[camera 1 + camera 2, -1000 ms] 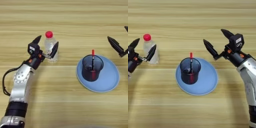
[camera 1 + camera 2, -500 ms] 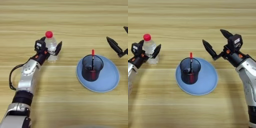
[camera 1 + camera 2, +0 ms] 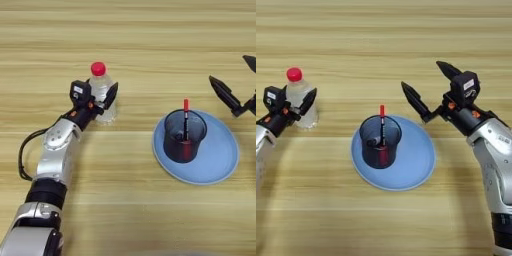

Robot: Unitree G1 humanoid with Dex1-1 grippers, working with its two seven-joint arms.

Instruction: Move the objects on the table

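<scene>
One dark translucent cup (image 3: 380, 141) stands upright on the round light-blue plate (image 3: 416, 162), toward the plate's left and far part. Inside the cup a thin pen (image 3: 382, 128) leans nearly upright, its red tip showing above the rim. The plate lies flat on the table (image 3: 125, 210), right of the middle.

A small clear water bottle (image 3: 102, 96) with a red cap stands upright on the left part of the table, well apart from the plate. The left gripper (image 3: 97, 100) is at the bottle, one black finger on each side of its body; whether the fingers press on the plastic or only flank it cannot be told. The bottle's base rests on the wood.

The right gripper (image 3: 427, 92) hovers just beyond the plate's far right rim with its two fingers spread wide and nothing between them. Bare planks lie between bottle and plate.

The lower part of the bottle is partly hidden by the left gripper's fingers. In the left eye view the right gripper is cut off by the picture's right side.
</scene>
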